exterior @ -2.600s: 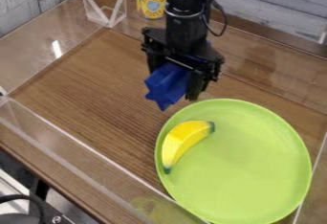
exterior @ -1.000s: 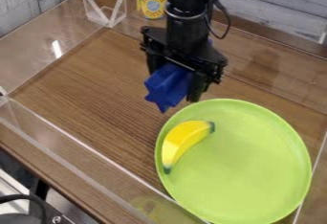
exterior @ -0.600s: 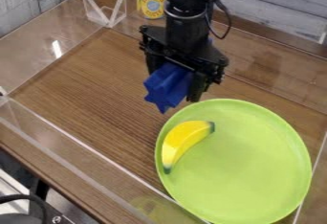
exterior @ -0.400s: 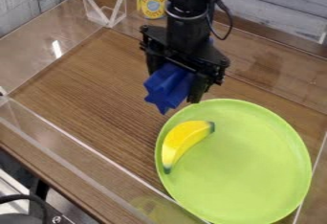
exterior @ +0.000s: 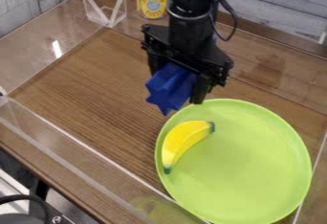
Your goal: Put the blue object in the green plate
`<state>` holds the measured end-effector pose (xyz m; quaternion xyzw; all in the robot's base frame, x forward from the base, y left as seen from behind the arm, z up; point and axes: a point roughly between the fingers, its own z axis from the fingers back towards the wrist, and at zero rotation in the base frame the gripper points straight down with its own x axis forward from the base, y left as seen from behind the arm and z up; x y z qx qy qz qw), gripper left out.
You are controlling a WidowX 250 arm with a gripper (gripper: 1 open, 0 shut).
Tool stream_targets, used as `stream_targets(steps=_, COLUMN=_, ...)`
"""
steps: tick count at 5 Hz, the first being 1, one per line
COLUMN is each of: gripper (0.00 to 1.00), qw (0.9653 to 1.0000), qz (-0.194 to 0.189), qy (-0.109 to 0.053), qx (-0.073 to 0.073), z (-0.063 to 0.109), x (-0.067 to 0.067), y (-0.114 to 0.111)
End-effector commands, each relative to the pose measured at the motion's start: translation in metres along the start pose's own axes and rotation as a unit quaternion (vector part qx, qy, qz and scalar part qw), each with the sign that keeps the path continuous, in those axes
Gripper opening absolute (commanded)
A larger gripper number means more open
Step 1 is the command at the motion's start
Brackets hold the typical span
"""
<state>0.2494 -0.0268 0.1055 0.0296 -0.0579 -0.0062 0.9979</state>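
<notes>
The blue object, a deep-blue blocky piece, hangs just above the wooden table at the green plate's upper-left rim. My gripper points straight down and is shut on the blue object, with black fingers on either side of it. The green plate is large, round and lime green, and it fills the lower right of the view. A yellow banana lies on the left part of the plate, just below the held block.
Clear acrylic walls enclose the wooden table on the left and front. A clear angled stand and a yellow-labelled item sit at the back behind the arm.
The gripper and the blue object have drifted very slightly to the right, toward the plate. The grip, the banana and the plate are unchanged.
</notes>
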Motion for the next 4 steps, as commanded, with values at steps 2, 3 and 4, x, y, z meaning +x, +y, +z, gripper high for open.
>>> stream_targets(steps=2, gripper=0.0, qw=0.9994, qz=0.002, qy=-0.036, qx=0.001, z=0.018, x=0.001, y=-0.005)
stream_targets(steps=3, gripper=0.0, qw=0.9992, qz=0.002, qy=-0.04, qx=0.002, z=0.021, x=-0.003, y=-0.011)
stream_targets(steps=4, gripper=0.0, qw=0.9991, qz=0.003, qy=-0.043, qx=0.003, z=0.023, x=-0.005, y=-0.015)
